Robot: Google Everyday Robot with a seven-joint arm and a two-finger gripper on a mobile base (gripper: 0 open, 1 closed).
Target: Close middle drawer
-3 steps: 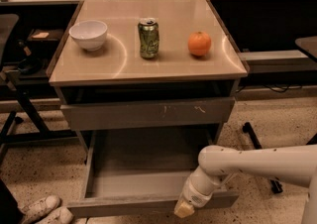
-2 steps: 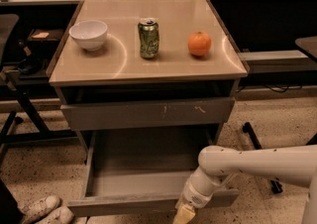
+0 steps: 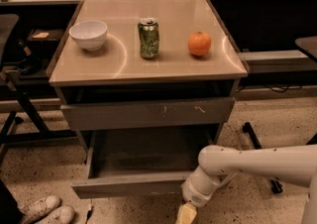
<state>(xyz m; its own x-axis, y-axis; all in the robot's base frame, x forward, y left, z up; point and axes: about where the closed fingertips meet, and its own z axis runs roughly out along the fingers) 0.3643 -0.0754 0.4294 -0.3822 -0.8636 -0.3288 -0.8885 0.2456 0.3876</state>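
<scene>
Where the view is nearest, at six o'clock, one gripper (image 3: 187, 213) with a pale yellowish tip hangs low over the speckled floor, just in front of the right end of the middle drawer (image 3: 124, 187); whether it is clenched or released cannot be told. It ends a single smooth white arm (image 3: 257, 163) that enters from three o'clock, runs roughly level, then bends down at a rounded, ribbed wrist. At seven o'clock lie two white shoes (image 3: 47, 210), side by side. The middle drawer stands pulled well out of the cabinet, a wide, shallow grey box with a plain flat front panel and a bare dark floor. Above it, one upper drawer front (image 3: 148, 113), grey with pale yellowish scratches, sits nearly flush. Farther back, the beige tabletop (image 3: 124, 64), glossy with curved reflections, carries three things in a row: one round white bowl (image 3: 88, 34) at ten o'clock, one upright green drink can (image 3: 148, 38) at twelve, and one orange (image 3: 199, 43) at one o'clock, all well apart.
</scene>
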